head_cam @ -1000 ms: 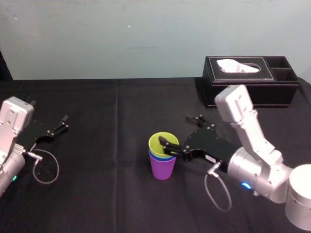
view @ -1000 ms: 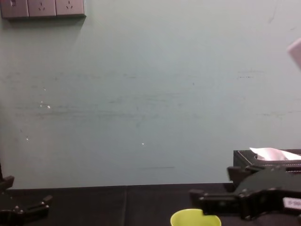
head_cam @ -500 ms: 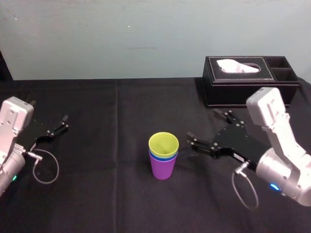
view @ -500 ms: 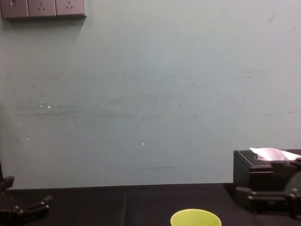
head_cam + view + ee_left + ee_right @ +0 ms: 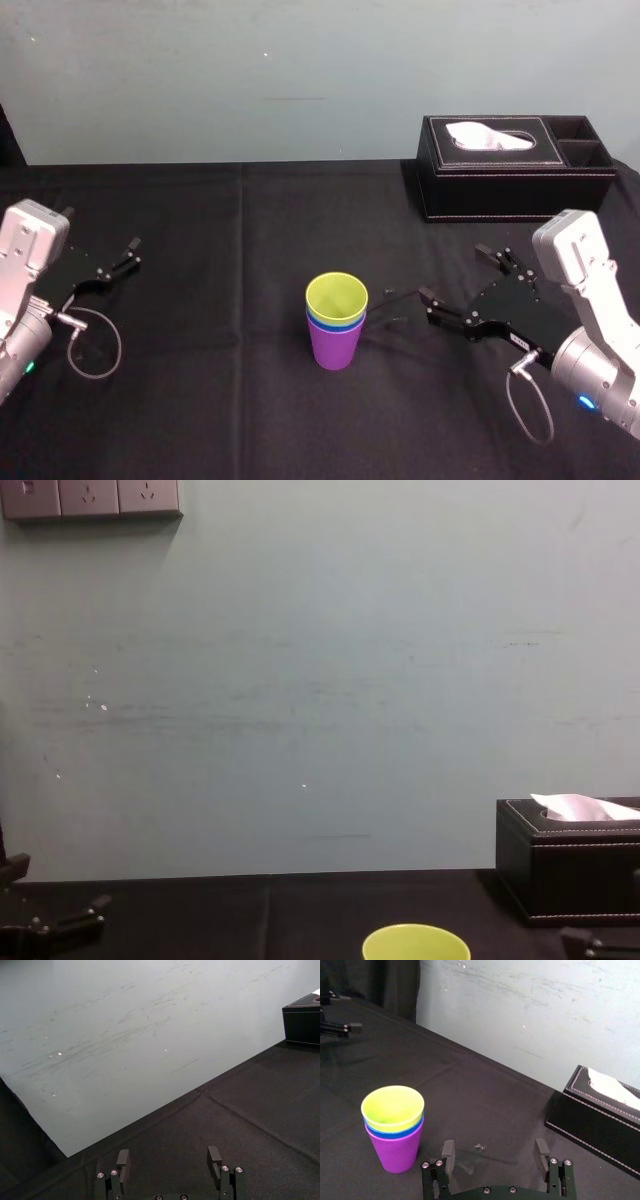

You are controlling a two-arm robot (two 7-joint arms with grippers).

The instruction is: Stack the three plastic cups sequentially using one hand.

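Stack: lime cup (image 5: 336, 296) nested in blue cup (image 5: 335, 323) in purple cup (image 5: 335, 348), upright, counter (image 5: 220, 400) centre.
Right end effector (image 5: 455, 275): spread apart, empty, at stack's 3 o'clock, not touching.
Left end effector (image 5: 118, 262): parked, spread apart, 9 o'clock.
Advice: retreat level, clear of rims.

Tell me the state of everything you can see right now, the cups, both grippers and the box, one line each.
Purple cup: upright, lowest of the three.
Blue cup: nested in the purple cup.
Yellow-green cup: nested on top, mouth up, empty.
Right gripper: open, empty, apart from the cups, on their right.
Left gripper: open, empty, parked at far left.
Tissue box: upright at back right, tissue poking out.
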